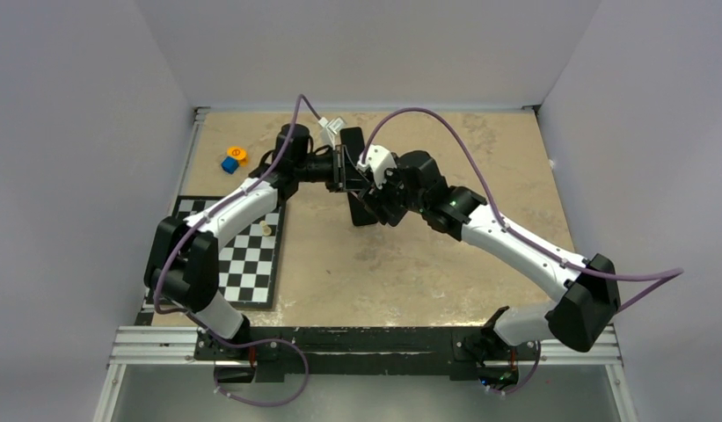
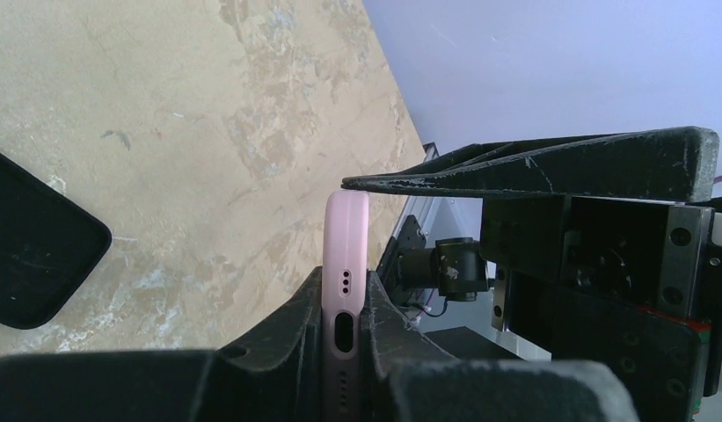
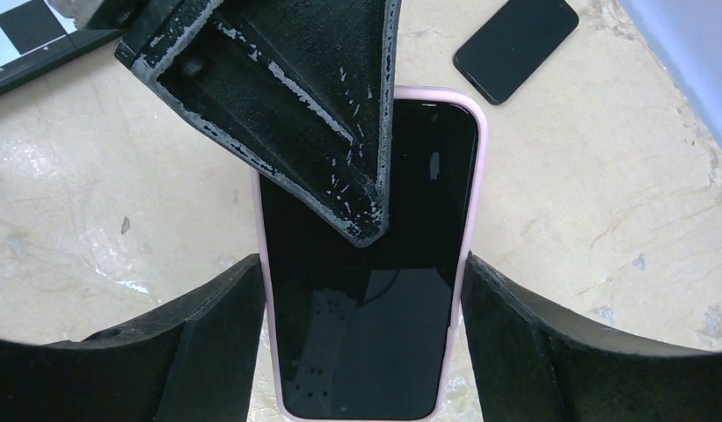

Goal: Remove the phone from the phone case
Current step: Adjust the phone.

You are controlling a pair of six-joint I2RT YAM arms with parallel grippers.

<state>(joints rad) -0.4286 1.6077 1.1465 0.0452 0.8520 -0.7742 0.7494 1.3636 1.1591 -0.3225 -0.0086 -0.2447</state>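
Tan table (image 3: 603,220): one pink-cased phone (image 3: 375,334) (held), one black phone (image 3: 516,37), another black phone or case.

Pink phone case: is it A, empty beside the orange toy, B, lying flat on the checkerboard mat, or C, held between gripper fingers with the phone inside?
C: the pink phone case is pinched front and back by the left gripper and clamped across its sides by the right gripper, with the phone, its screen dark, in it.

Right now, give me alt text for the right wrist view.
A pink-cased phone, screen dark, is clamped by its long edges in the right gripper, while one finger of the left gripper crosses the screen. A separate black phone lies on the table.
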